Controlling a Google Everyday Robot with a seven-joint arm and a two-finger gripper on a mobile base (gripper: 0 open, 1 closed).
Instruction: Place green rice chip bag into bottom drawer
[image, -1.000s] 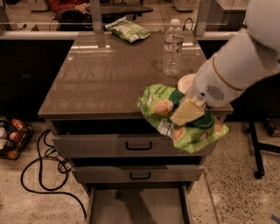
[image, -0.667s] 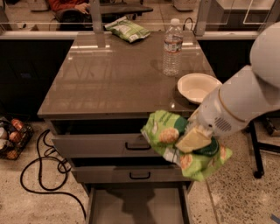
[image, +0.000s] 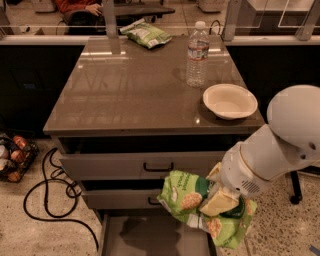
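logo on green rice chip bag (image: 186, 192) illegible, partly behind end effector (image: 220, 199)

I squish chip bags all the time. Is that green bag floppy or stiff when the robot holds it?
Probably floppy: the green rice chip bag crumples and sags around the gripper, which holds it above the bottom drawer. Likely light too, since one pinch carries it.

gripper (image: 220, 201) holding green rice chip bag (image: 186, 192) above bottom drawer (image: 145, 236), bowl (image: 230, 101) right of bottle (image: 197, 55) on cabinet (image: 125, 92)
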